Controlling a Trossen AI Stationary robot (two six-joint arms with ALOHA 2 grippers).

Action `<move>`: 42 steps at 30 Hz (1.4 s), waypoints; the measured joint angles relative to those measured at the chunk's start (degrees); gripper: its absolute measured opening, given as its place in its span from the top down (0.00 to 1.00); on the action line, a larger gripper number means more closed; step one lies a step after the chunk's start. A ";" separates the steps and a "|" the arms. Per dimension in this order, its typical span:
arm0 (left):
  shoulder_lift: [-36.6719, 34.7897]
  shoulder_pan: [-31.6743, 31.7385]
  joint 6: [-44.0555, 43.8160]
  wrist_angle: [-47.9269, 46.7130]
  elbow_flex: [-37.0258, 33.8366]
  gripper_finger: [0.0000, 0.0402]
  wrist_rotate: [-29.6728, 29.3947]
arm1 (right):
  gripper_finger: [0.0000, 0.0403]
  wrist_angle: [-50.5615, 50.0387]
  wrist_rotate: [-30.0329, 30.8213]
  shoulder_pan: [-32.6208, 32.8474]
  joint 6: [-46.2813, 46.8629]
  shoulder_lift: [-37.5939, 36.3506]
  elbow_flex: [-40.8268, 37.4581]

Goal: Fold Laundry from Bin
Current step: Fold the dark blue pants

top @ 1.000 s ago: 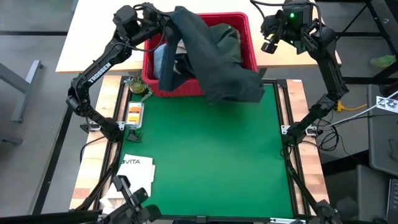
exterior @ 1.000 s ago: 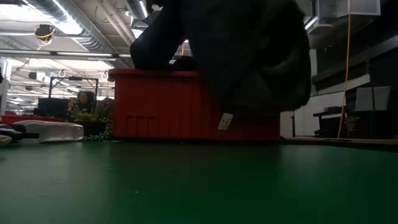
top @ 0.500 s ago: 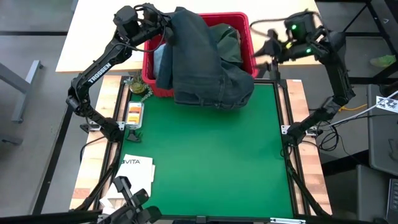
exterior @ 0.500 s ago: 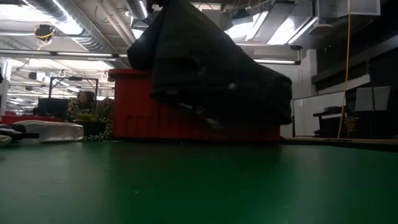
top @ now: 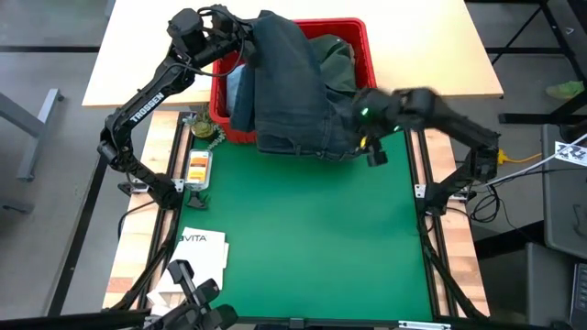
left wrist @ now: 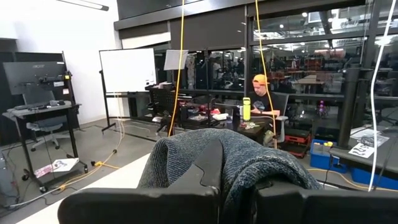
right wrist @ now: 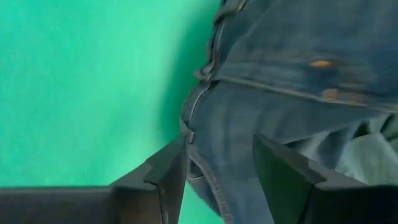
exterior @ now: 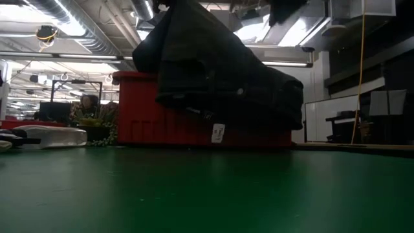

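Dark denim trousers [top: 292, 92] hang from my left gripper [top: 242, 35], which is shut on them above the far left corner of the red bin [top: 358, 29]. They drape over the bin's near wall [exterior: 155, 123], and their lower edge [exterior: 226, 120] with a white tag hangs just above the green mat [top: 303, 238]. My right gripper [top: 371, 147] is open and points down at the trousers' lower right edge; its fingers [right wrist: 168, 168] stand either side of the waistband by the zipper [right wrist: 199, 112]. Whether they touch it I cannot tell. My left gripper pinches a bunched fold of the trousers [left wrist: 231, 157] between its two fingers, coming in about level from the table's left. How many layers it has cannot be told. The cloth humps over the fingers and hangs down, lying over the bin's near rim.
A green shirt [top: 335, 53] and a light blue garment [top: 240, 87] lie in the bin. Left of the mat are a small plant [top: 206, 128], an orange-labelled item [top: 197, 165] and a white VITA bag [top: 202, 249]. A seated person [left wrist: 262, 102] shows far off.
My right gripper has swung from beyond the bin's far right corner down and toward the table's near-left, tipping to point downward, and now stands at the trousers' lower right edge. The trousers' hanging part, flung out to the right before, has swung back left and settled against the bin.
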 joint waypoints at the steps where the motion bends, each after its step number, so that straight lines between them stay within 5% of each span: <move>1: 0.00 0.00 0.00 0.01 0.00 0.99 0.02 | 0.55 0.95 1.51 1.32 0.41 -0.02 -2.12; 9: 0.00 0.02 -0.01 -0.01 0.00 0.99 0.06 | 0.55 28.02 3.94 9.32 -0.77 -0.04 -19.53; 20: -0.01 0.02 -0.07 -1.14 0.00 0.99 0.04 | 0.55 73.35 8.38 13.42 -19.24 2.07 -36.67; 28: -0.01 -0.09 -0.07 -1.14 0.00 0.99 0.17 | 0.55 72.54 16.03 13.66 -12.12 7.63 -37.10; 42: -0.01 -0.11 -0.07 -1.37 0.00 0.99 0.22 | 0.55 62.24 31.79 14.63 18.51 9.67 -37.07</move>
